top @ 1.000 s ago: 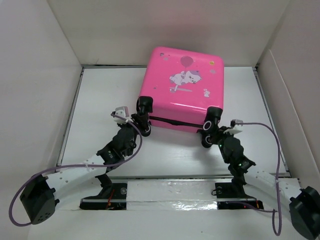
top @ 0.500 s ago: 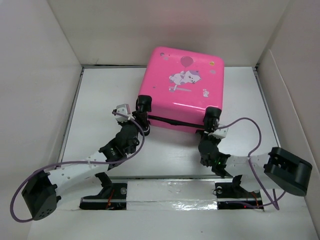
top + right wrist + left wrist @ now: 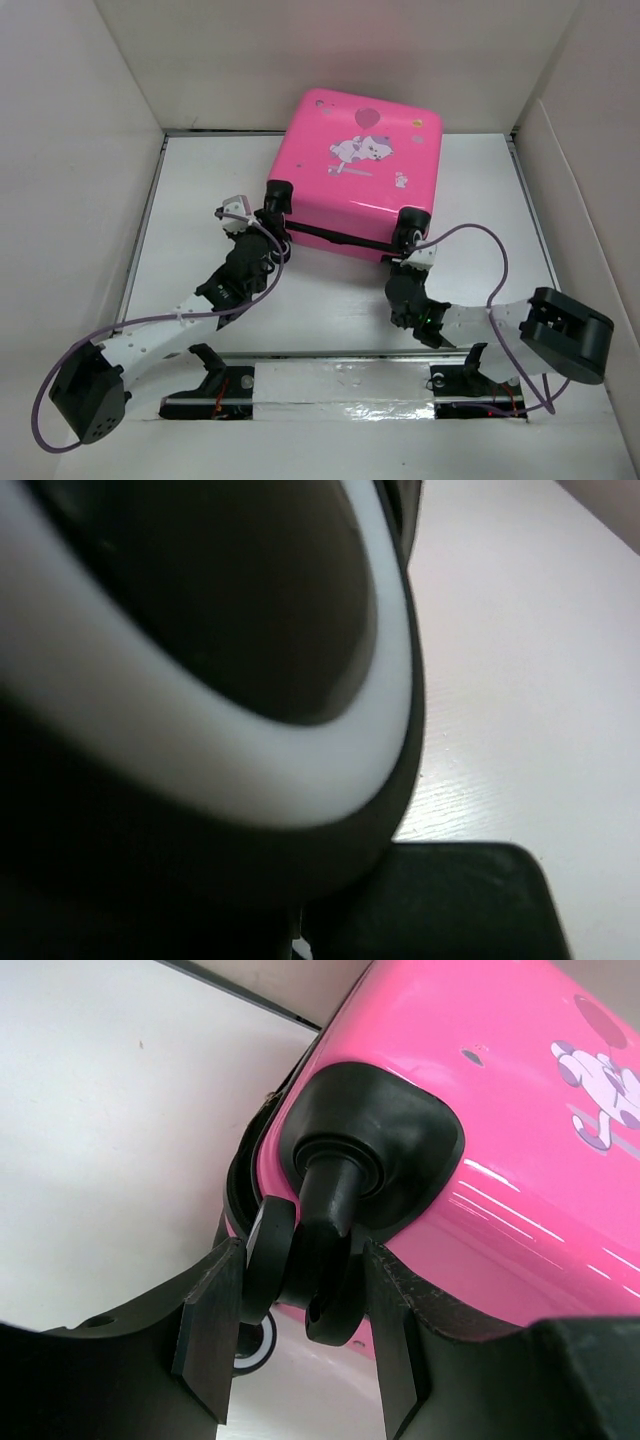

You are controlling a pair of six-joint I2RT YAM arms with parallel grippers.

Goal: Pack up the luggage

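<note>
The luggage [image 3: 365,180] lay flat on the table [image 3: 200,200] at about 12 to 1 o'clock from the arm bases. Its printed pink shell faced up and its far edge was close to the back wall. The two halves were together. No lining showed, and no loose item was seen on the table around it.

The left gripper [image 3: 268,215] reached to the case's 7 o'clock corner. Its claw was about half open and closed on the near-left wheel [image 3: 300,1250], with one finger [image 3: 210,1330] on each side of it.

The right gripper [image 3: 410,252] was at the 5 o'clock corner, fully closed and holding nothing that I could see. The near-right wheel [image 3: 410,230] was so close that it filled the right wrist view, and I could not tell whether they touched.

In my judgement the packing was mostly finished, because the case was already closed. I could not see what was inside, or whether the zipper was pulled all the way. What remained seemed to be only moving or turning the case by its wheels.
</note>
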